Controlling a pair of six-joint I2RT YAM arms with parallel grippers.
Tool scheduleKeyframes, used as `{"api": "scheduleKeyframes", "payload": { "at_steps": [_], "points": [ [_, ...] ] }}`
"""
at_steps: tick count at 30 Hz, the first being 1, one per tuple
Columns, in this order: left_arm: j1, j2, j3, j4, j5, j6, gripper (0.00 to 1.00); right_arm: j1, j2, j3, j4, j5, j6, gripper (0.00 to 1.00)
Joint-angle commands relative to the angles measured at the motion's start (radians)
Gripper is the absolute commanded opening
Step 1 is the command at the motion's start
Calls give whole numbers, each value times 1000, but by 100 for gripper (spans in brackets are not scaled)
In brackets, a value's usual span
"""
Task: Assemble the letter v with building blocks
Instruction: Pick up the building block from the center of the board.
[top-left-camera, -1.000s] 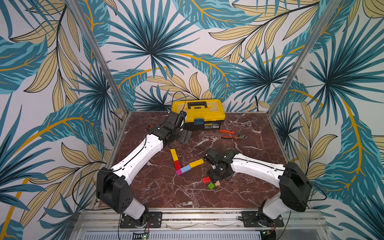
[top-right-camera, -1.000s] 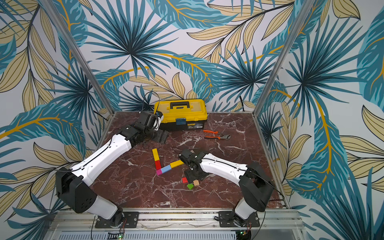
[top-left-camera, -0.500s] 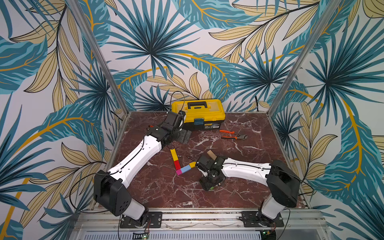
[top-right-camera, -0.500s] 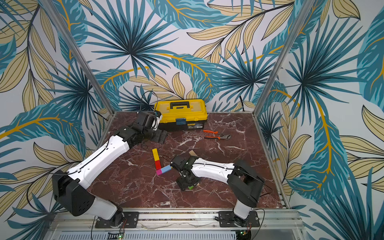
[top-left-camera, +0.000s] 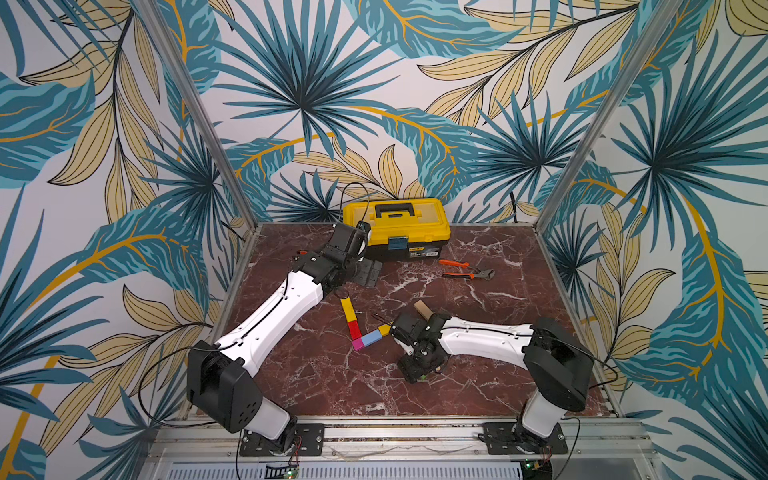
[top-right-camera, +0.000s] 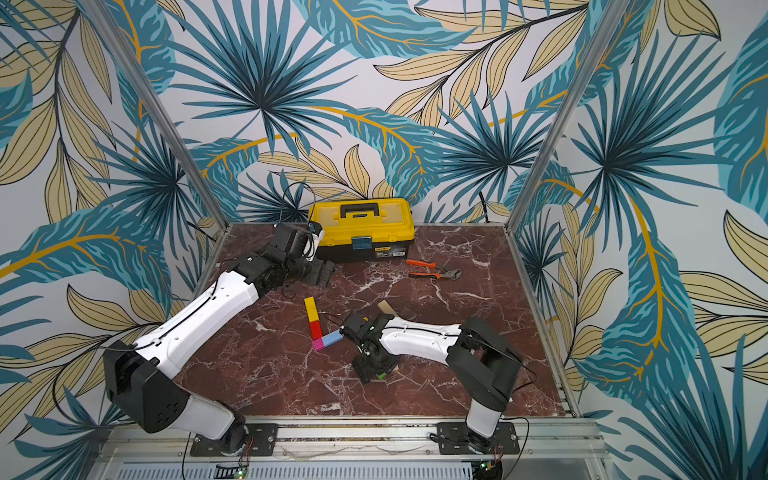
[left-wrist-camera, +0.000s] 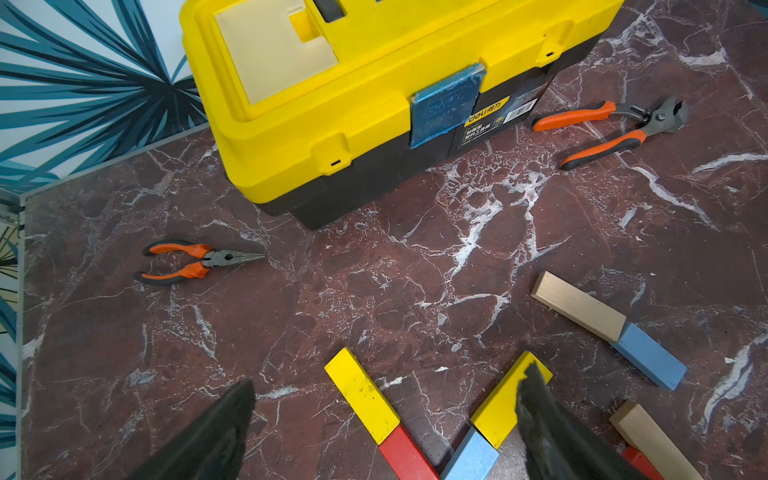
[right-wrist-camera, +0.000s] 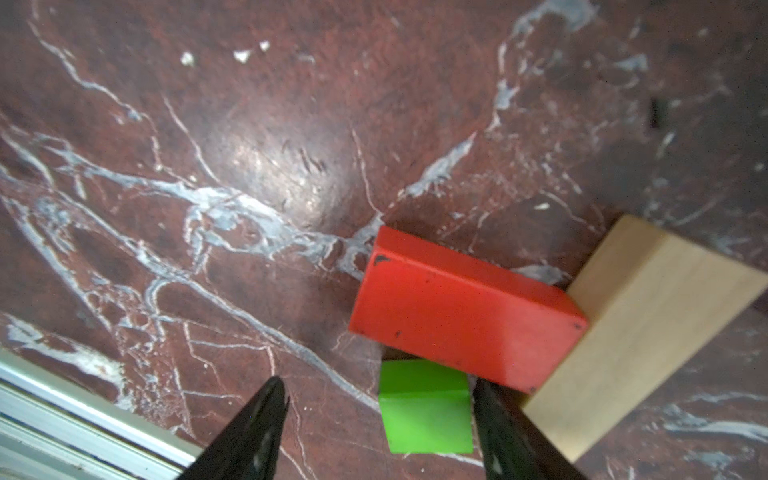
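In both top views a partial V lies mid-table: yellow bar (top-left-camera: 347, 309), red block (top-left-camera: 354, 330), magenta cube (top-left-camera: 356, 345), light-blue block (top-left-camera: 371, 338) and a yellow end (top-left-camera: 384, 329). My right gripper (top-left-camera: 419, 368) points down at the table to the V's right. In the right wrist view it (right-wrist-camera: 379, 388) is open around the green cube (right-wrist-camera: 424, 407), which sits against one finger. A red block (right-wrist-camera: 461, 307) and a tan bar (right-wrist-camera: 648, 324) touch just beyond it. My left gripper (top-left-camera: 368, 272) hangs open and empty near the toolbox.
A yellow toolbox (top-left-camera: 397, 226) stands at the back. Orange-handled pliers (top-left-camera: 465, 269) lie to its right, and needle-nose pliers (left-wrist-camera: 195, 262) lie on the other side. A tan bar (left-wrist-camera: 577, 305) and a light-blue block (left-wrist-camera: 648, 361) lie end to end beside the V.
My right gripper swung left and toward the front, coming down over the loose red, green and tan blocks. The left arm has hardly moved.
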Motion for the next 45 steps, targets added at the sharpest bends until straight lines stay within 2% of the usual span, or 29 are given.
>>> {"api": "scheduleKeyframes", "payload": {
  "at_steps": [1, 11, 13, 18, 23, 29, 36, 45],
  "points": [
    [7, -29, -13, 12, -9, 11, 99, 6, -2, -34, -19, 19, -11, 73],
    [6, -26, -13, 11, -7, 10, 99, 8, -2, -62, -13, 33, 1, 66],
    [7, -27, -14, 12, -8, 10, 99, 7, 2, -60, -14, 33, 3, 61],
    [7, -27, -14, 11, -8, 9, 99, 14, -2, -55, -20, 43, 6, 41],
    [7, -25, -14, 12, -6, 10, 99, 18, -24, -37, -45, 63, 11, 31],
    [7, -24, -11, 12, -3, 8, 99, -5, -99, 20, -157, 111, 4, 28],
    [7, -28, -5, 12, 1, 8, 99, -162, -197, -19, -221, 116, -28, 27],
    [7, -17, 18, 13, 9, 8, 99, -296, -147, -10, -283, 47, -112, 27]
  ]
}}
